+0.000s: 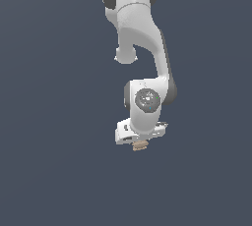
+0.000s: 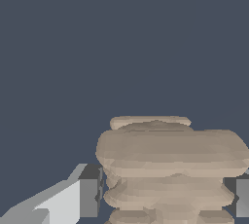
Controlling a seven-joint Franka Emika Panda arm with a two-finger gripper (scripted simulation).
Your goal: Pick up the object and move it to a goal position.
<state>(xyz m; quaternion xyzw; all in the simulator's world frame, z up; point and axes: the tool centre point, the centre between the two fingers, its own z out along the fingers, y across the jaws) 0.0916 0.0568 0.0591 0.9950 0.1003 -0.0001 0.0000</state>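
Observation:
The object point(image 1: 140, 145) is a tiny tan-beige lumpy thing with faint darker bands. In the exterior view it pokes out just under the white gripper point(image 1: 140, 144) at the end of the arm. In the wrist view the object point(image 2: 170, 169) fills the space between the two fingers, with one grey pad point(image 2: 89, 197) on one side and the other pad point(image 2: 241, 197) on the far side. The gripper is shut on the object. Both pads press against its sides. The lower part of the object is cut off by the frame edge.
A plain dark blue-grey background surrounds the arm point(image 1: 140, 48) in both views. No table edge, goal marker or other object shows.

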